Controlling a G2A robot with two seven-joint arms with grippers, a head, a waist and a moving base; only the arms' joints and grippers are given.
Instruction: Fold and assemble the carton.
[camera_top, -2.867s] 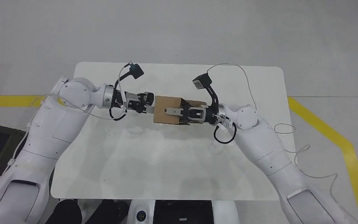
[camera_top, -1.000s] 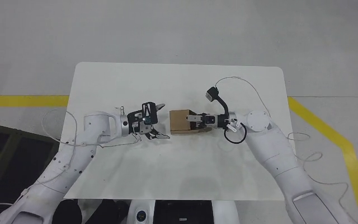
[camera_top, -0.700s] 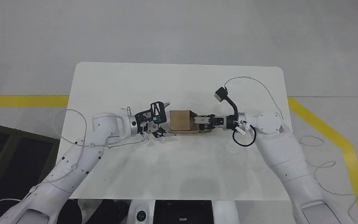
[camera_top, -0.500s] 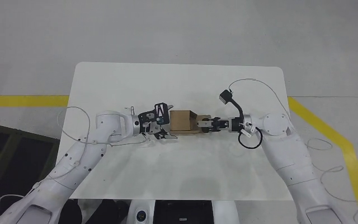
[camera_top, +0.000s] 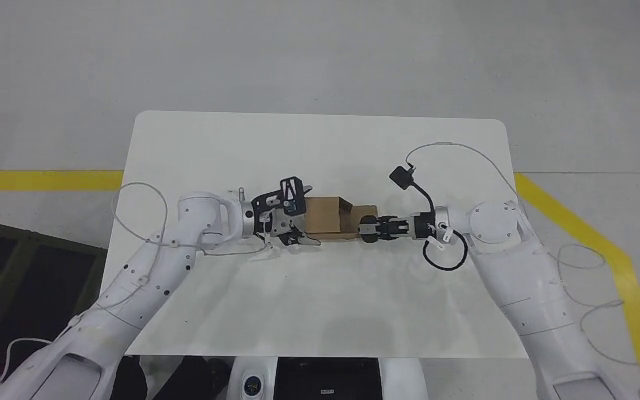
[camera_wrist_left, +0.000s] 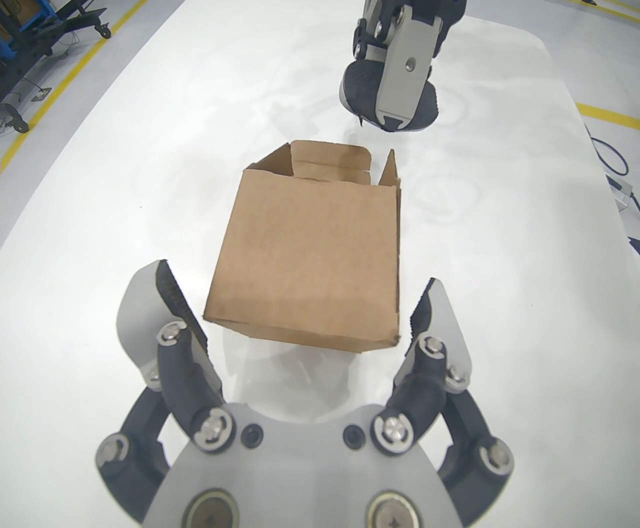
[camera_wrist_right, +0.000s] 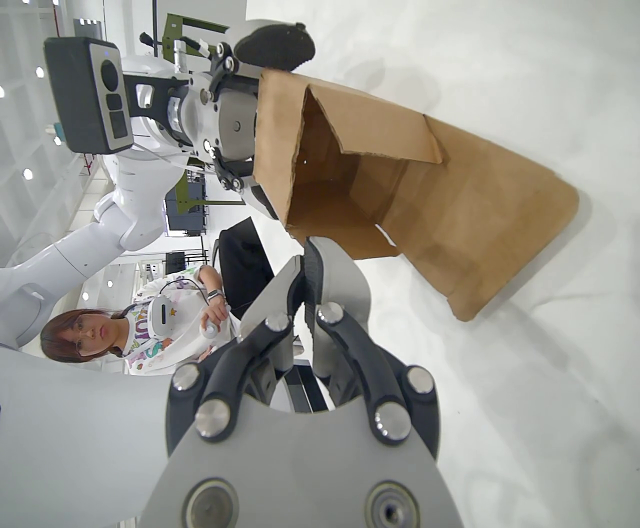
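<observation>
one carton (camera_top: 330, 217) lay on its side mid-table (camera_top: 300, 140), between both grippers. the left gripper (camera_wrist_left: 296, 290) was spread wide, flanking its closed end. the right gripper (camera_wrist_right: 304, 260) was pinched together, empty, at the open mouth. it looked like light, thin, crushable cardboard, best taken by a flap edge.

A white table (camera_top: 200, 140) stands on grey floor (camera_top: 320, 50) crossed by a yellow line (camera_top: 60, 180).

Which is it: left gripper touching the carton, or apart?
Cannot tell. Left wrist view: the open left gripper straddles the carton, one pad too near its corner to judge.
</observation>
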